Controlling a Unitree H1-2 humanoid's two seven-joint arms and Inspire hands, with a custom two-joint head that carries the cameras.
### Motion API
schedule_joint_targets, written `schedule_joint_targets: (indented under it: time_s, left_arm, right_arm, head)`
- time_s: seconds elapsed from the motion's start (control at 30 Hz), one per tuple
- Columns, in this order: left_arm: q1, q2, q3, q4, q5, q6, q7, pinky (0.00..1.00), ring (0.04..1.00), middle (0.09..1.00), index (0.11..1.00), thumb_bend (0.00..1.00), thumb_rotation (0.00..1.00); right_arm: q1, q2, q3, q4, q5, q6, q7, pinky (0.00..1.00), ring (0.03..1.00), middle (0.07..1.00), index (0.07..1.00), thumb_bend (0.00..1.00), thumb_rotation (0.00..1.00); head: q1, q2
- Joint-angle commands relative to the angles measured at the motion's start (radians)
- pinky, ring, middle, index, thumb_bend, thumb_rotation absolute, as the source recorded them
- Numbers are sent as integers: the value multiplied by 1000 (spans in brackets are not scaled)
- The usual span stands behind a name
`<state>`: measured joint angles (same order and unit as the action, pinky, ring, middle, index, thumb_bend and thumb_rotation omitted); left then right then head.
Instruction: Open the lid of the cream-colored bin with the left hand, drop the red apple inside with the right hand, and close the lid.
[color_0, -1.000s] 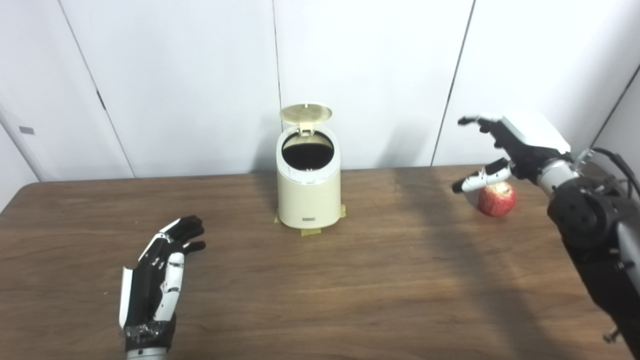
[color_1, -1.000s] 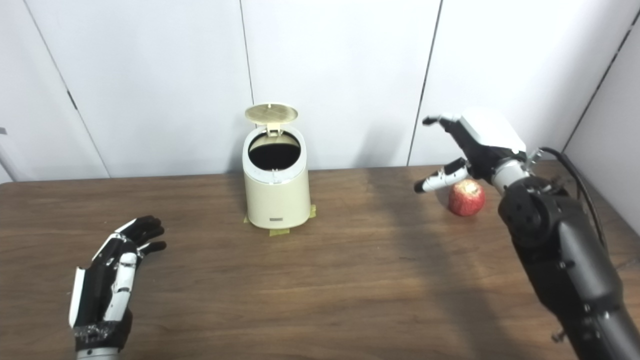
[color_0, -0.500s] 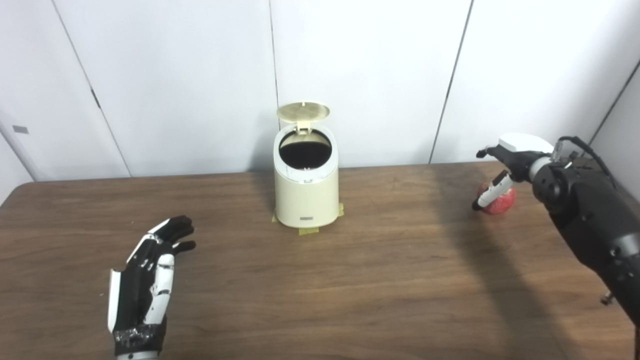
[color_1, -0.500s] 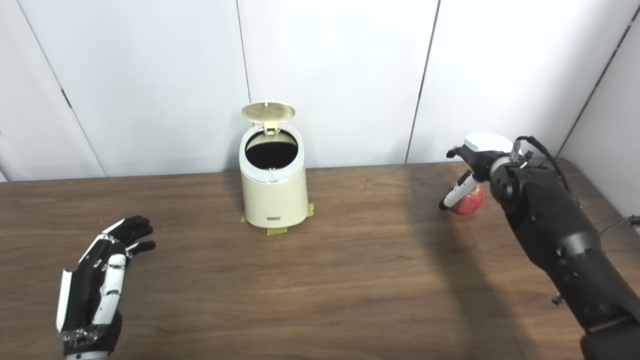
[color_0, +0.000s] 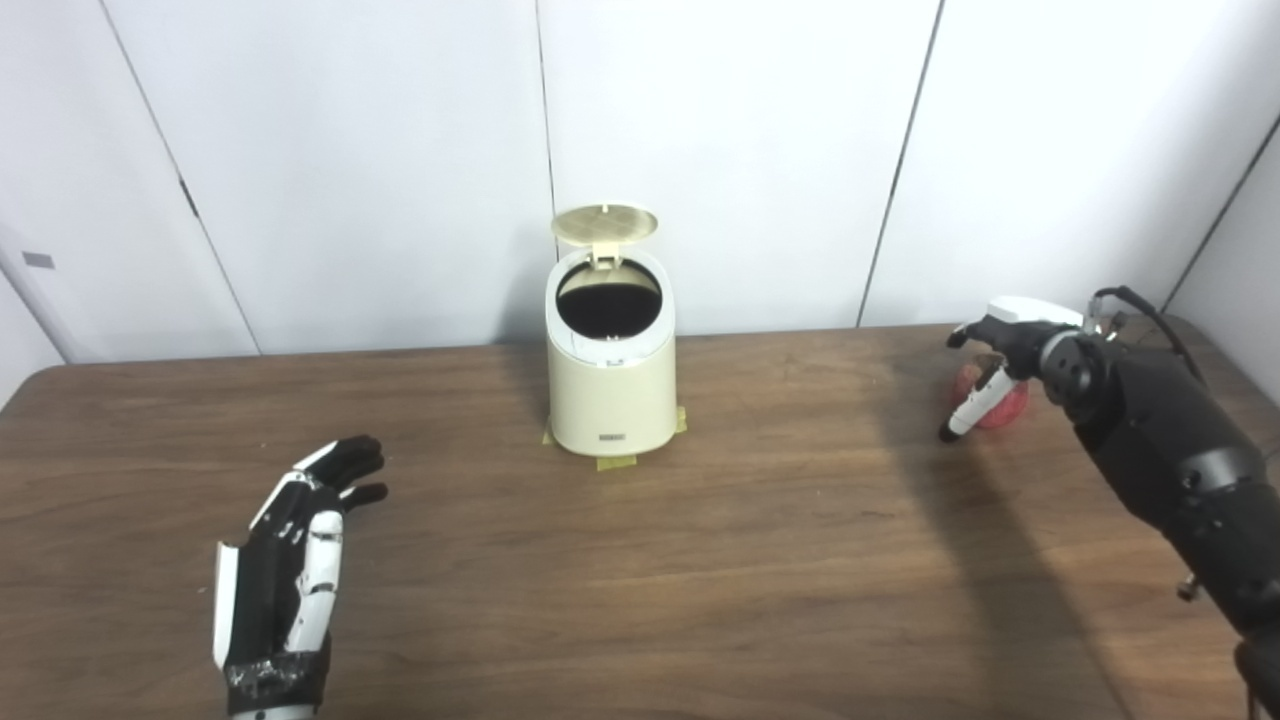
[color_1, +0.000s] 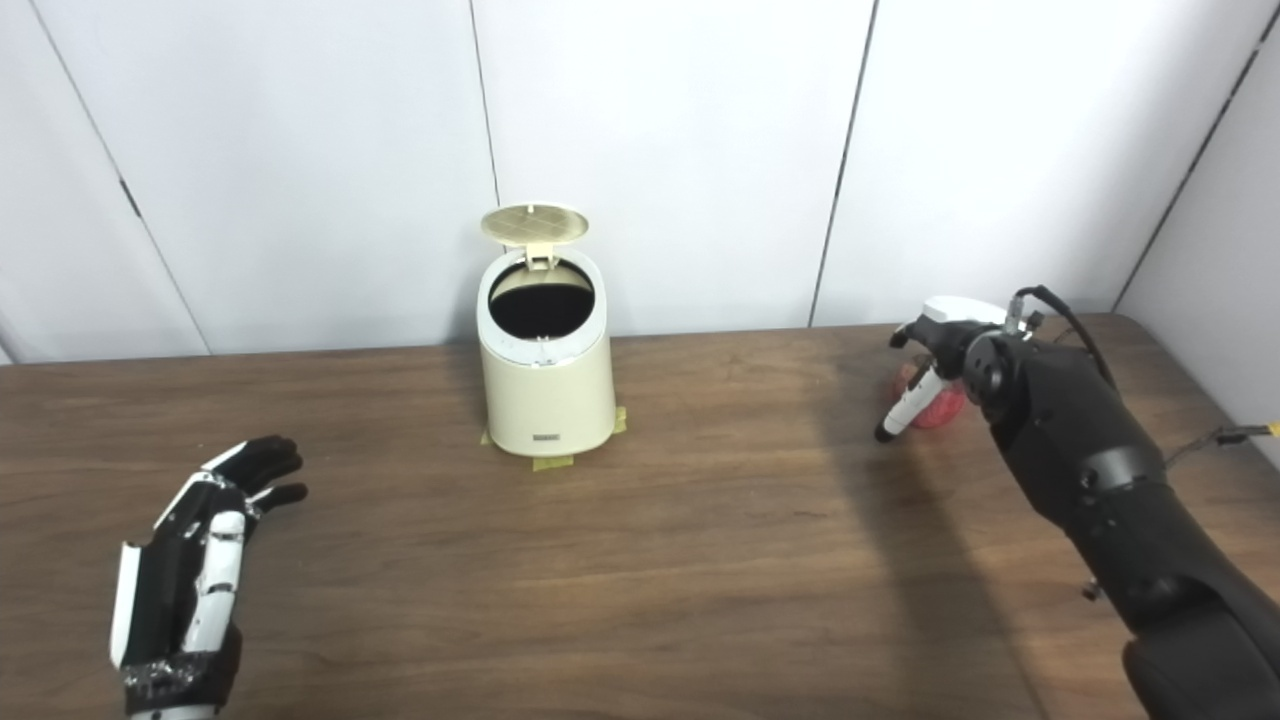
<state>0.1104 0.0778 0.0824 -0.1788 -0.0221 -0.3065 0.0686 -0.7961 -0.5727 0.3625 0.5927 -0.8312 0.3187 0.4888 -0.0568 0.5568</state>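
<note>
We see the cream-colored bin, a smooth rounded cylinder with a small dark label low on its front, standing at the back middle of the dark wood-grain worktop. Its round lid is tipped up on a rear hinge, and the mouth below shows black. Scraps of yellowish tape peek out around its base.

Far to the right, near the worktop's back edge, we find the red apple, round and a little blurred, resting on the wood. Our right hand, white-shelled over black, arches above and in front of it. Its fingers are spread apart and holding nothing; one white, dark-tipped finger slants down across the apple's left side, its tip close to the wood. Whether it touches the fruit we cannot tell.

Our left hand hovers high over the near-left part of the worktop, well apart from the bin. It is black with white plates, palm turned inward, its fingers loosely parted and empty.

Behind the worktop stand plain white wall panels with thin dark seams.
</note>
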Motion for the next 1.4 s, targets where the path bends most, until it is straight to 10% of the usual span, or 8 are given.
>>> schedule_joint_targets:
  time_s: [0.0, 0.6, 0.73, 0.8, 0.87, 1.37]
  left_arm:
    - [55, -34, 3, -18, 10, -17, 12, 690, 766, 759, 721, 97, 665]
    - [64, -49, -4, -28, 38, -26, 30, 670, 750, 745, 708, 95, 608]
    - [67, -51, -6, -35, 47, -25, 37, 668, 748, 742, 705, 86, 619]
    - [68, -49, -8, -36, 46, -26, 37, 667, 747, 742, 706, 87, 639]
    - [70, -48, -9, -38, 43, -24, 38, 665, 747, 744, 707, 92, 647]
    - [63, -45, -9, -26, 36, -35, 40, 672, 749, 740, 699, 89, 568]
  right_arm:
    - [-78, -19, -5, 12, 11, -11, -28, 628, 817, 903, 864, 1000, 317]
    - [-100, -21, 45, 142, 41, -47, -75, 629, 806, 886, 854, 973, 274]
    - [-77, -10, 51, 163, 0, -54, -257, 538, 664, 739, 741, 867, 66]
    - [-62, 7, 54, 181, -28, -53, -405, 396, 501, 513, 562, 616, 13]
    - [-53, 20, 50, 185, -37, -39, -488, 374, 510, 508, 498, 545, 2]
    - [-51, 21, 55, 198, -24, -65, -579, 344, 414, 508, 493, 519, 0]
  head:
    - [1, 1]
    - [15, 5]
    - [16, 8]
    - [16, 8]
    - [14, 9]
    - [11, 4]
